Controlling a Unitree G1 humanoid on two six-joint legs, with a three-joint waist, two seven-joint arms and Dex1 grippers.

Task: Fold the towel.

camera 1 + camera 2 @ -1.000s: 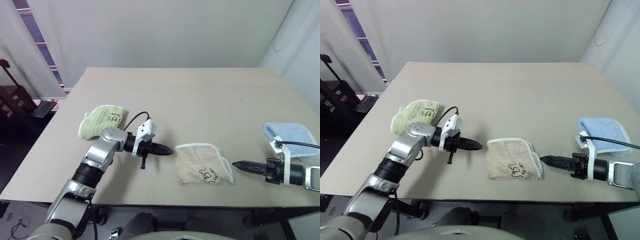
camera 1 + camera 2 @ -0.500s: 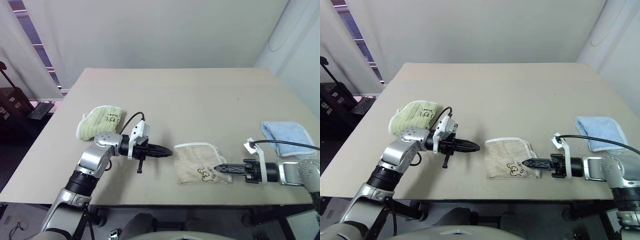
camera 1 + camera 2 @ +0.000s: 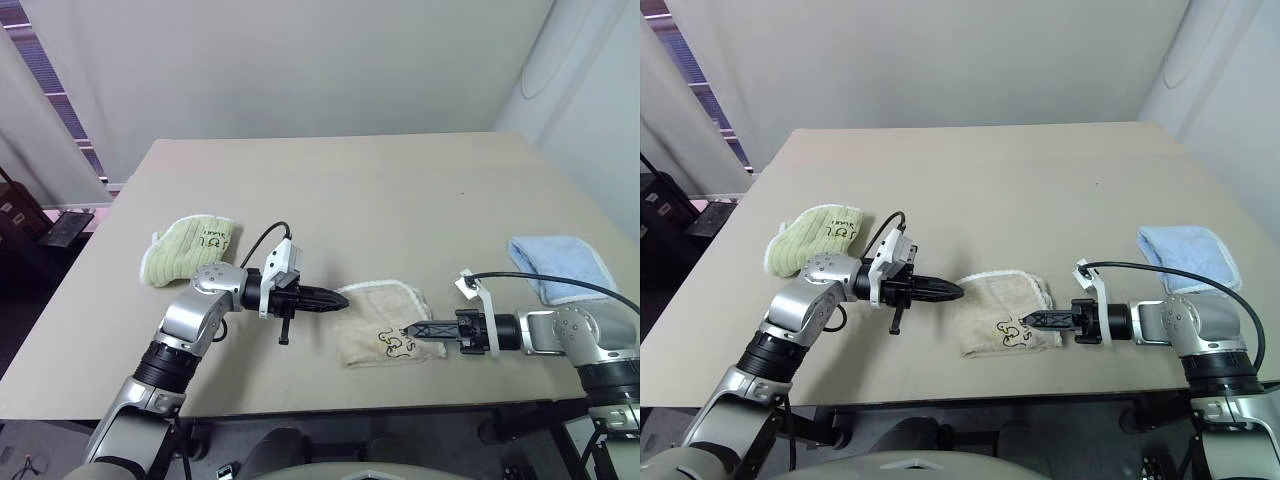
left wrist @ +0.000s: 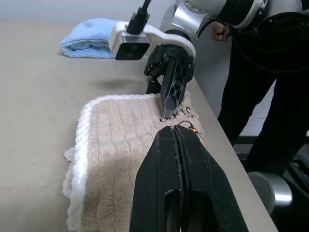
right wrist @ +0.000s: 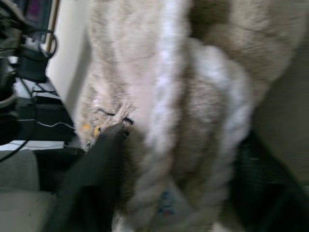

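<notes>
The beige towel (image 3: pixel 380 312) lies folded near the table's front edge, its white rope edging along the far and right sides and dark scribbles on top. My left gripper (image 3: pixel 345 299) is shut and empty, its tip at the towel's left edge, and it points along the towel (image 4: pixel 116 145) in the left wrist view. My right gripper (image 3: pixel 408 330) reaches in from the right, its tips on the towel's front right part beside the scribbles. In the right wrist view the thick folded edge of the towel (image 5: pixel 203 121) sits between its dark fingers (image 5: pixel 91 179), which are closing on it.
A pale yellow-green folded towel (image 3: pixel 190 245) with black writing lies at the left, behind my left arm. A light blue folded towel (image 3: pixel 555 265) lies at the right, beyond my right arm. The table's front edge (image 3: pixel 330 405) runs just below the beige towel.
My right gripper has moved left from beside the towel onto its front right part and is closing on the edge. The left gripper has stayed put. The camera has shifted.
</notes>
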